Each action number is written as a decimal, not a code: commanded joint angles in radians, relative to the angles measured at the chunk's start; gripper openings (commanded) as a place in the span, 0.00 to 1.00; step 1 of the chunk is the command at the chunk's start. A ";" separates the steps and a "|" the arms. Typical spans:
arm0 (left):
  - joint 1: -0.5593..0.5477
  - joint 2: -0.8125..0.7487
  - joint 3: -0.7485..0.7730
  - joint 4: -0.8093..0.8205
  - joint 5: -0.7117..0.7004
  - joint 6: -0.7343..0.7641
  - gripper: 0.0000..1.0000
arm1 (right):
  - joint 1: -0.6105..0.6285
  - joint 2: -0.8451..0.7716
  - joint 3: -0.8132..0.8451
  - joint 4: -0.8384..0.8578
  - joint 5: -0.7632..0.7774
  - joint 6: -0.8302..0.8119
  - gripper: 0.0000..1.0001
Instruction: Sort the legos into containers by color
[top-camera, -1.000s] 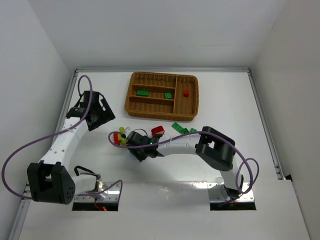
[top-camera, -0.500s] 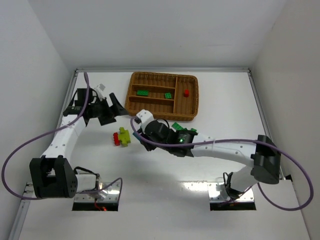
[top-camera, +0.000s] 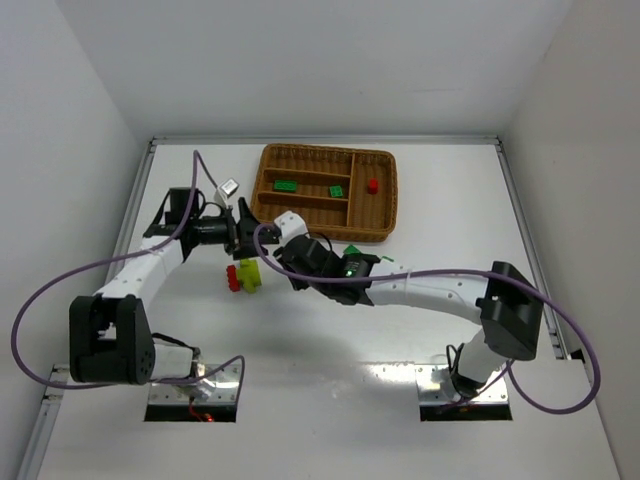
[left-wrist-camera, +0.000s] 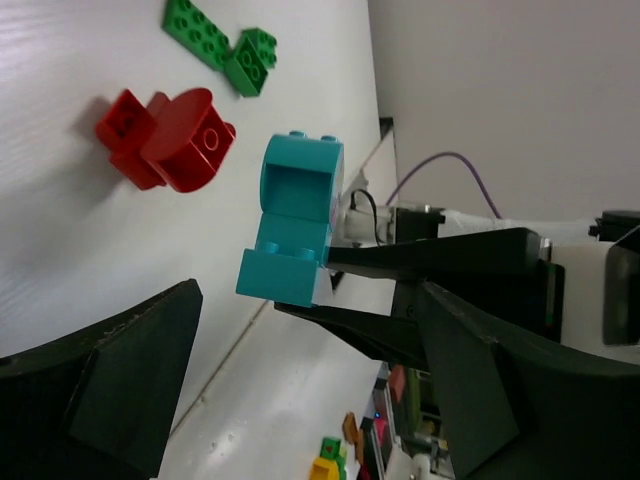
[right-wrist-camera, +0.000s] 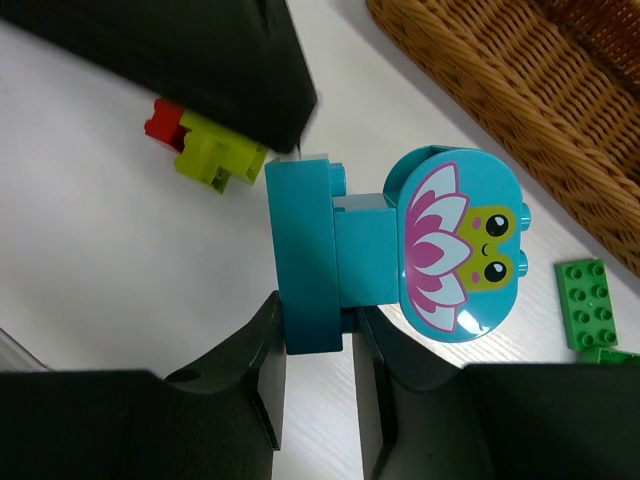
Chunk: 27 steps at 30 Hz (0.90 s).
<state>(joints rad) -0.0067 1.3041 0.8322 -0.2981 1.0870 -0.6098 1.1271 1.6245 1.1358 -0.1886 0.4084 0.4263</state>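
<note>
We see the left claw (top-camera: 242, 228) left of middle, spread wide, holding nothing. Right beside it the right claw (right-wrist-camera: 315, 335) pinches the blue face brick (right-wrist-camera: 440, 250), long axis sideways, face end rightward; wicker tray (right-wrist-camera: 480, 95) rim close at upper right.

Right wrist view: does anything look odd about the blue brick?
Yes: the blue frog-face brick is not a single piece. It looks stacked on a flat blue plate, which the right hand pinches by its edge.

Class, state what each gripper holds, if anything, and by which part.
The right gripper pinches the blue lego by its flat base piece. The left gripper, open, holds nothing.
</note>
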 joint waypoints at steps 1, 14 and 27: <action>-0.030 0.023 -0.018 0.040 0.086 0.005 0.94 | -0.013 0.002 0.056 0.075 0.007 0.009 0.13; -0.039 0.041 -0.019 0.040 0.082 0.015 0.70 | -0.023 0.029 0.085 0.112 -0.031 0.018 0.13; -0.049 0.050 0.011 0.040 0.085 0.015 0.38 | -0.023 0.048 0.104 0.112 -0.071 0.028 0.13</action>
<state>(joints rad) -0.0418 1.3598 0.8051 -0.2825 1.1240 -0.5995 1.1007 1.6642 1.1900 -0.1375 0.3687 0.4374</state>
